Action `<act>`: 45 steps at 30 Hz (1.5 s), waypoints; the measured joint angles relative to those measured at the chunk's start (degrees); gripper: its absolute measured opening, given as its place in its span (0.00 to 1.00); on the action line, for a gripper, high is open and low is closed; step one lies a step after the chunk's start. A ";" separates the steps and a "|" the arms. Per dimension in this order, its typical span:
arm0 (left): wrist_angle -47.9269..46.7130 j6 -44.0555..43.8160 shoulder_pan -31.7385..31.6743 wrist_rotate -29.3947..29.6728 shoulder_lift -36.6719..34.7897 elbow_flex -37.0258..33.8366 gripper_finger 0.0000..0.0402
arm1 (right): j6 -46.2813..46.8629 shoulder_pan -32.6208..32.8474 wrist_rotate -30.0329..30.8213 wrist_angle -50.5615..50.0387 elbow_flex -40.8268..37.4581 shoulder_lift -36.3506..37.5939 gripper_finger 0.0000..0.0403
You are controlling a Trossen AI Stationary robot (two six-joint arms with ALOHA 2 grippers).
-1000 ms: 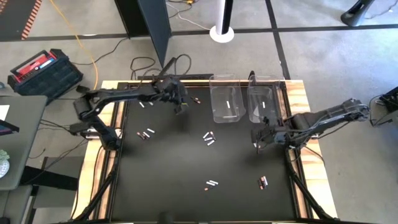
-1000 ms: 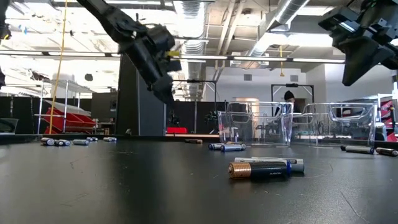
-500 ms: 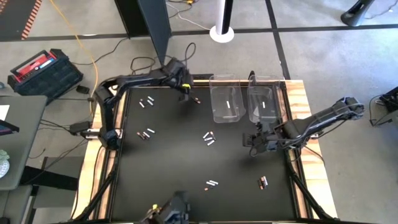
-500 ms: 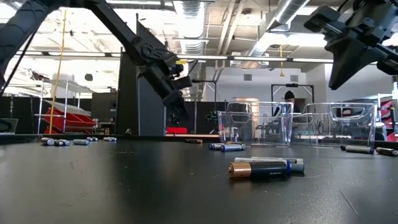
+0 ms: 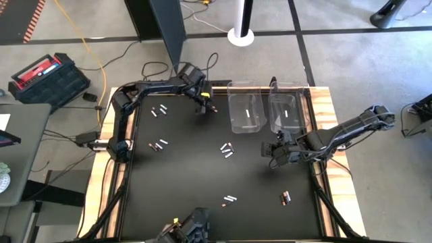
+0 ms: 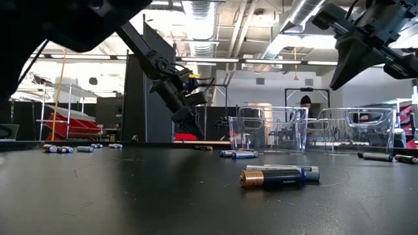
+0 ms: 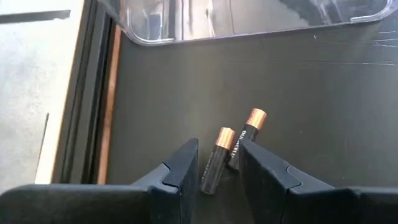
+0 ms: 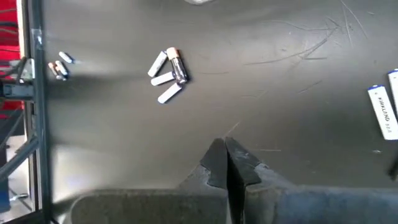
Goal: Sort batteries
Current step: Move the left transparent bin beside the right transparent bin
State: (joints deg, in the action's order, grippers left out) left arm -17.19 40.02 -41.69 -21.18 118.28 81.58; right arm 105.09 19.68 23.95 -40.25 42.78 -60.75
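Two dark batteries with copper ends [image 7: 247, 127] lie side by side on the black mat near the far edge, just to the left of the left clear bin [image 5: 246, 113]. My left gripper [image 7: 217, 148] is open, slanting down over them. One battery [image 7: 213, 171] lies between its fingers, and in the low view the fingertips [image 6: 194, 129] hang just above the mat. My right gripper [image 8: 225, 152] is shut and empty, high over the mat's right part [image 5: 275, 154]. Other batteries lie in small groups [image 5: 227, 150] [image 5: 159, 110].
Two clear bins [image 5: 287, 113] stand at the far right, each with a white battery inside. More batteries lie at the left [image 5: 158, 145] and near the front [image 5: 230, 199] [image 5: 285, 197]. A dark thing [image 5: 189, 229] shows at the table's near edge.
My left gripper has swung toward the far right, turned and sunk toward the two dark batteries by the left bin, its opening unchanged. My right gripper has drifted a little toward the table's left, still shut. A dark thing has come up at the near edge.
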 joint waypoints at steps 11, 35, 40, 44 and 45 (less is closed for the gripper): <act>-1.40 1.06 0.11 1.30 -0.04 0.00 0.27 | -0.64 0.00 0.21 0.07 0.00 0.02 0.02; -1.31 0.93 0.48 7.31 -0.04 0.00 0.27 | -16.65 -0.33 0.21 0.65 0.00 0.36 0.02; -1.31 0.91 0.48 7.29 -0.04 0.00 0.27 | -23.14 -0.11 0.17 4.59 0.00 1.79 0.02; -1.31 0.92 0.48 7.29 -0.04 0.00 0.27 | -29.37 0.09 -0.12 7.73 0.00 2.91 0.02; -1.31 0.91 0.48 7.29 -0.04 0.00 0.27 | -30.36 0.23 -0.16 8.05 0.00 3.20 0.02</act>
State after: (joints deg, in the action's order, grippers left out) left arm -18.50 40.93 -41.21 -13.89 118.24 81.58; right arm 74.73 19.92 23.79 -32.20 42.78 -57.55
